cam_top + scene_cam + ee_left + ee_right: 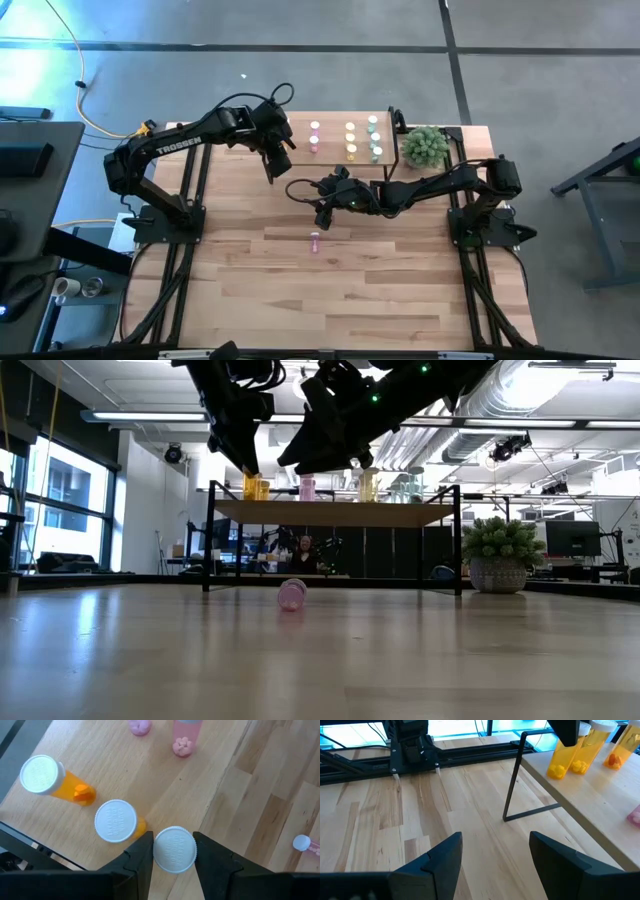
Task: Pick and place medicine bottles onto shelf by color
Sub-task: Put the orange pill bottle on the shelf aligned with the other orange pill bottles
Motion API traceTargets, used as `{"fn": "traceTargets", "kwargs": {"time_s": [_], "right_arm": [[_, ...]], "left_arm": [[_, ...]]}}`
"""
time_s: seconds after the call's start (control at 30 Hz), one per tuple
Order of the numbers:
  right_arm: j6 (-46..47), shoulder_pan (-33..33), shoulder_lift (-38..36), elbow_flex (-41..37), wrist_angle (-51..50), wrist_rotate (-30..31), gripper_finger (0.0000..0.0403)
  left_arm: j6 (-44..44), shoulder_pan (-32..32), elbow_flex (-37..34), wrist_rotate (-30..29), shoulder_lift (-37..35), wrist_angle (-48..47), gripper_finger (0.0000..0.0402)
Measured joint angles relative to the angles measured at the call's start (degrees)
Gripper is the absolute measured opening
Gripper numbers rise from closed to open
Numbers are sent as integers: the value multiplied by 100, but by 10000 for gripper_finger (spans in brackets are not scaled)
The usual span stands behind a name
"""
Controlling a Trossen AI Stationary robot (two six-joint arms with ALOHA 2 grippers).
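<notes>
At the shelf's [338, 160] left end, the left gripper [174, 851] is held over the board, its two dark fingers closed against the white cap of an orange medicine bottle [174, 848]. In the left wrist view that bottle stands upright, just beside a second orange bottle [116, 821], with a third [44, 776] a little farther along. Pink bottles [186, 737] stand farther in on the board, and yellow and green ones [374, 140] beyond them in the high view.

One pink bottle [316, 241] is seen lying on its side on the table [380, 290], well apart from the shelf. The right gripper [322, 215] hangs above the table between shelf and fallen bottle, its fingers spread wide with nothing between them.

The step in hand is judged to be the setting down of the orange bottle among its own colour. It would best be lowered until its base is flat on the board, then released by a small opening. The gripper should be lifted straight up, since a sideways move could topple the neighbouring bottle.
</notes>
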Motion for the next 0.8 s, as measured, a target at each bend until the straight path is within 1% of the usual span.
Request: {"fn": "traceTargets", "kwargs": {"time_s": [0.33, 0.6, 0.8], "right_arm": [[0, 1, 0, 0, -2, 0, 223], [0, 0, 0, 0, -4, 0, 223], [0, 0, 0, 0, -3, 0, 223]], "left_arm": [[3, 0, 0, -13, 0, 0, 119], [4, 0, 0, -19, 0, 5, 157], [-39, 0, 0, -196, 0, 39, 176]]}}
